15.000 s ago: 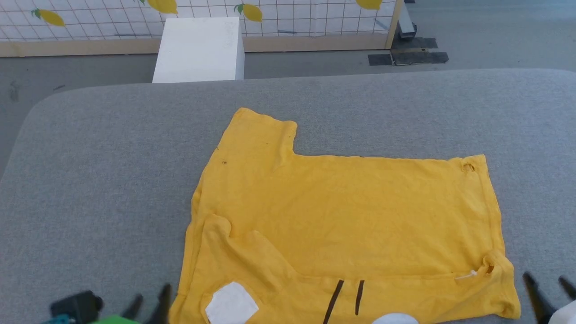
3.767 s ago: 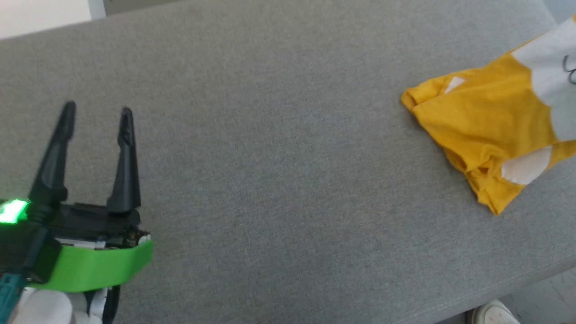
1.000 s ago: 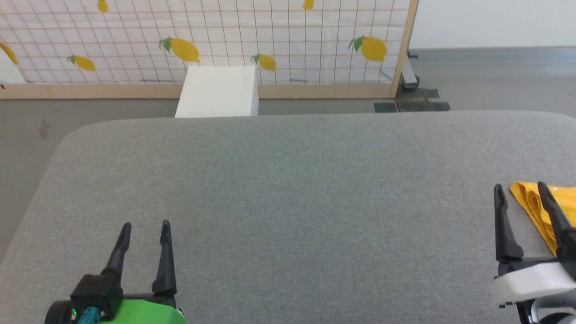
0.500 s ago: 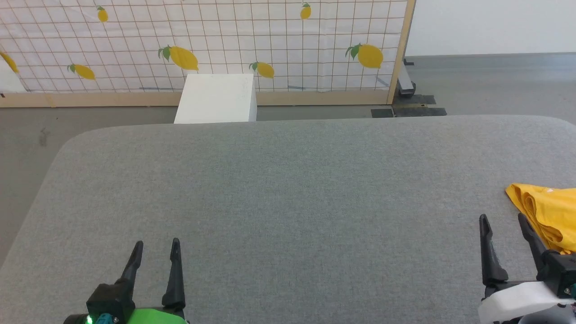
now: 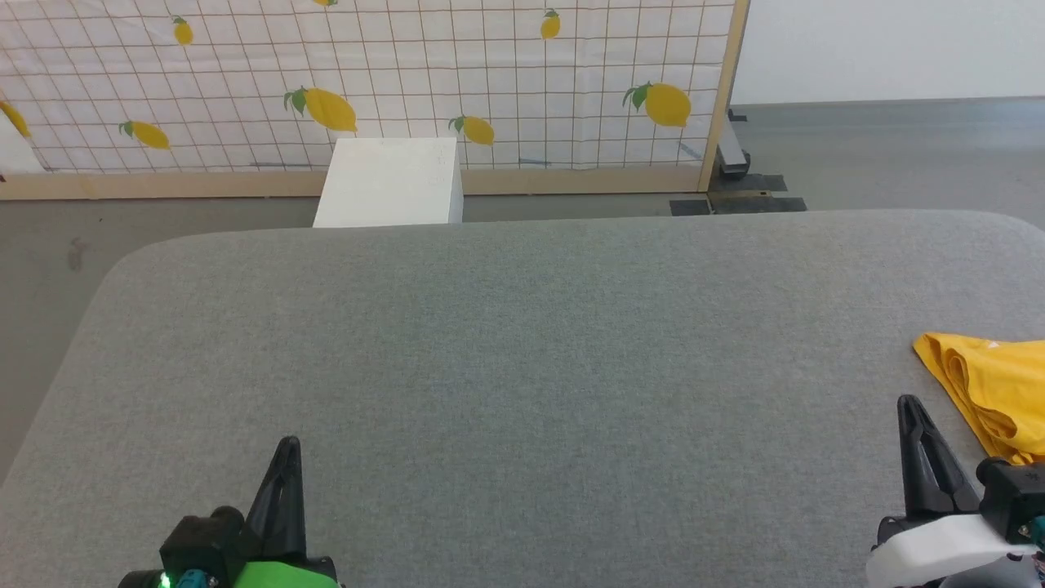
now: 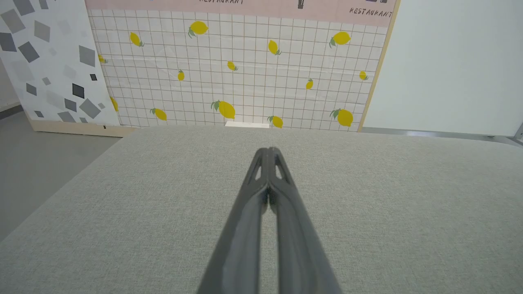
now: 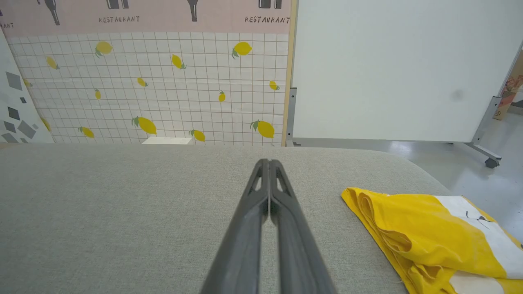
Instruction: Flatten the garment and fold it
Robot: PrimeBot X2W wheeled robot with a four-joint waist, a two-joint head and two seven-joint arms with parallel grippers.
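The T-shirt [image 5: 988, 388] is cut off by the right edge of the head view, and by the right and bottom edges of the right wrist view. The black marks [image 7: 476, 216] on its white patch [image 7: 490, 237] are too small to be read. The foot of the white box [image 5: 388, 184] is hidden behind the table [image 5: 522, 343]. The bodies of the left gripper [image 5: 286, 447] and right gripper [image 5: 909, 406] are cut by the bottom edge.

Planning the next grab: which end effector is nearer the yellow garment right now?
Right. The right end effector, shut, is just left of the garment, apart from it. The left end effector, also shut, is far off toward the left side of the table.
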